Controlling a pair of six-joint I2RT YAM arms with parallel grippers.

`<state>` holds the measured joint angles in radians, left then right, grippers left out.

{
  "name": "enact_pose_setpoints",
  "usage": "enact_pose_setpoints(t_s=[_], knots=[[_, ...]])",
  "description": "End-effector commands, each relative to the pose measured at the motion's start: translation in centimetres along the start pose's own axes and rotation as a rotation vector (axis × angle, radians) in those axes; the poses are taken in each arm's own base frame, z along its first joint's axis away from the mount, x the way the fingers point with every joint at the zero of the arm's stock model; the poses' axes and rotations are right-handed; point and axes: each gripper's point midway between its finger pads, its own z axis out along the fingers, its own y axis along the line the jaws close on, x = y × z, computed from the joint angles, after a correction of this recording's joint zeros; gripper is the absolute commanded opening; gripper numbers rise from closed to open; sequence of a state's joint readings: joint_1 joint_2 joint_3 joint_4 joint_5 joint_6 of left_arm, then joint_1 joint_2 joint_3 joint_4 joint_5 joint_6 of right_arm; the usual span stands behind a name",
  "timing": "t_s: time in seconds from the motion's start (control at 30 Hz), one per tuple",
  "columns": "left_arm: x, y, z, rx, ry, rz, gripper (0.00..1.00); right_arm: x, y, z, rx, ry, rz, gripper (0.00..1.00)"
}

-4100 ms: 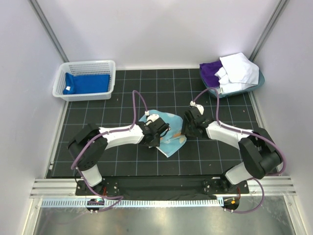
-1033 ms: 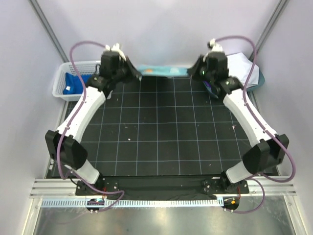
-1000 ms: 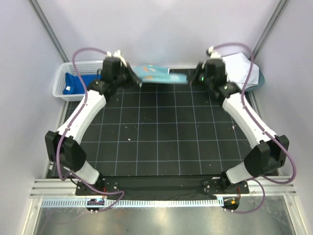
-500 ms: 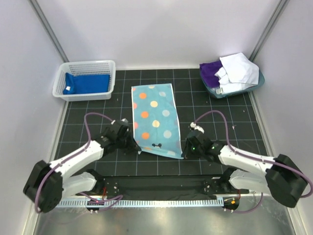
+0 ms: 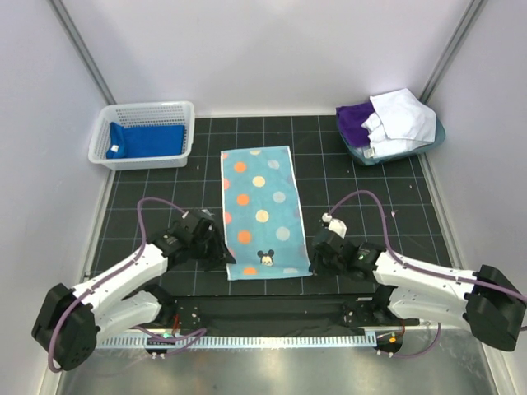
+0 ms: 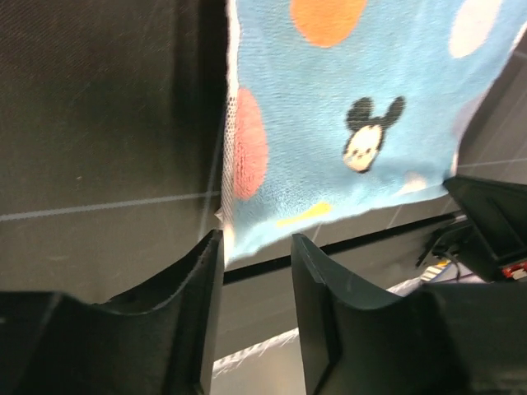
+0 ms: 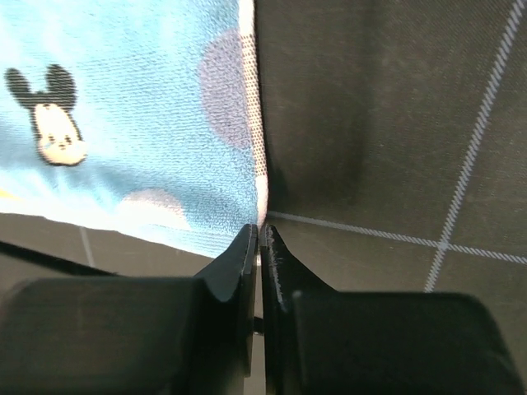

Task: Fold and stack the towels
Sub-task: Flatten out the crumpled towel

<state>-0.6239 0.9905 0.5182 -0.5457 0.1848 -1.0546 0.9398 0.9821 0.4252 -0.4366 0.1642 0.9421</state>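
Polka-dot towel [image 5: 262, 210] has slid nearer since half a second ago; it lies flat, lengthwise on gridded black mat [image 5: 165, 189] (Mickey print [image 5: 265, 257] at near edge). Left gripper [image 6: 254, 243] fingers stand apart, near-left corner at their tips, unclamped. Right gripper [image 7: 259, 232] pinched tight on near-right corner.

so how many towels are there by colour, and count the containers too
pale blue polka-dot cloth towel, spread flat: 1
folded royal blue cloth towel, in the basket: 1
bunched purple cloth towel, in the tub: 1
crumpled white cloth towel, in the tub: 1 that can be told apart
white plastic mesh basket: 1
teal plastic tub: 1
total: 4 towels, 2 containers, 6 things
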Motion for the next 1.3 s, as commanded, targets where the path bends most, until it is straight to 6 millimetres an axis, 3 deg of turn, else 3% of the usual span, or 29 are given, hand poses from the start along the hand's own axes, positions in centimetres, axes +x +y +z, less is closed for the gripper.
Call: enact_pose_setpoints(t_s=[0.0,0.27,0.4,0.5,0.53,0.57,0.6,0.63,0.67,0.7,0.73,0.77,0.8,0.83,0.9,0.93,0.97,1.0,1.03,1.07,1.1,1.13,1.17,1.23,1.27], knots=[[0.6,1.1,-0.3,-0.037,0.020,0.032,0.43,-1.2,0.6,-0.1,0.016,-0.038,-0.006,0.11],[1.5,3.0,-0.3,-0.098,0.054,0.076,0.39,-1.3,0.4,-0.3,0.066,-0.040,-0.051,0.32],[-0.5,1.8,-0.8,-0.106,-0.021,0.105,0.40,-2.8,0.5,-1.2,0.092,-0.098,-0.069,0.42],[-4.1,-1.4,-1.7,-0.088,-0.137,0.118,0.42,-5.6,2.1,-1.9,0.098,-0.174,-0.109,0.48],[-5.0,-2.2,-1.9,-0.084,-0.159,0.136,0.43,-8.2,3.5,-2.7,0.094,-0.232,-0.106,0.48],[-7.3,-4.4,-3.0,-0.066,-0.237,0.151,0.44,-9.4,4.0,-2.7,0.098,-0.244,-0.118,0.49],[-8.6,-4.4,-2.3,-0.114,-0.254,0.149,0.46,-10.7,4.8,-2.0,0.096,-0.246,-0.123,0.49],[-10.8,-4.9,-2.6,-0.135,-0.305,0.155,0.46,-13.8,5.5,-2.1,0.063,-0.258,-0.101,0.49],[-13.2,-6.8,-3.4,-0.126,-0.369,0.159,0.46,-15.2,6.0,-1.6,0.035,-0.251,-0.085,0.48],[-15.0,-7.1,-2.3,-0.169,-0.392,0.164,0.46,-18.0,7.2,-0.5,0.016,-0.264,-0.071,0.47],[-17.5,-6.8,-2.2,-0.233,-0.461,0.179,0.46,-20.3,6.5,0.0,0.030,-0.270,-0.065,0.46],[-20.0,-8.6,-3.1,-0.228,-0.529,0.182,0.46,-21.9,6.5,0.4,0.047,-0.276,-0.075,0.45],[-21.4,-7.7,-1.3,-0.298,-0.526,0.183,0.47,-25.1,8.0,0.1,0.030,-0.324,-0.084,0.45],[-23.4,-7.7,-1.2,-0.332,-0.582,0.193,0.48,-25.8,7.5,2.4,0.061,-0.299,-0.112,0.45],[-27.6,-8.6,-1.1,-0.315,-0.633,0.174,0.50,-28.9,7.6,4.1,0.035,-0.318,-0.095,0.45],[-29.4,-8.7,0.4,-0.315,-0.646,0.179,0.50,-30.5,7.8,6.3,0.038,-0.318,-0.115,0.45],[-31.0,-8.7,1.2,-0.291,-0.629,0.204,0.51,-31.9,7.4,7.2,0.043,-0.329,-0.112,0.45],[-33.2,-10.6,0.7,-0.247,-0.661,0.235,0.51,-34.5,8.5,7.1,0.029,-0.373,-0.120,0.45],[-34.1,-9.9,3.0,-0.281,-0.635,0.261,0.52,-35.1,8.4,8.4,0.035,-0.365,-0.127,0.45],[-35.2,-9.4,3.3,-0.330,-0.647,0.304,0.53,-35.2,7.7,11.2,0.048,-0.337,-0.143,0.45],[-36.2,-9.7,3.7,-0.337,-0.649,0.322,0.54,-37.3,8.0,11.6,0.038,-0.368,-0.137,0.45],[-37.3,-9.8,5.4,-0.345,-0.631,0.340,0.54,-37.9,7.9,12.4,0.039,-0.366,-0.134,0.45],[-38.0,-9.7,5.9,-0.354,-0.624,0.366,0.55,-38.8,7.7,14.3,0.039,-0.362,-0.131,0.45],[-39.4,-10.0,6.6,-0.370,-0.633,0.377,0.56,-39.7,7.5,15.7,0.042,-0.368,-0.133,0.45],[-39.2,-8.5,8.6,-0.405,-0.589,0.380,0.56,-38.7,6.2,18.4,0.072,-0.315,-0.133,0.45]])
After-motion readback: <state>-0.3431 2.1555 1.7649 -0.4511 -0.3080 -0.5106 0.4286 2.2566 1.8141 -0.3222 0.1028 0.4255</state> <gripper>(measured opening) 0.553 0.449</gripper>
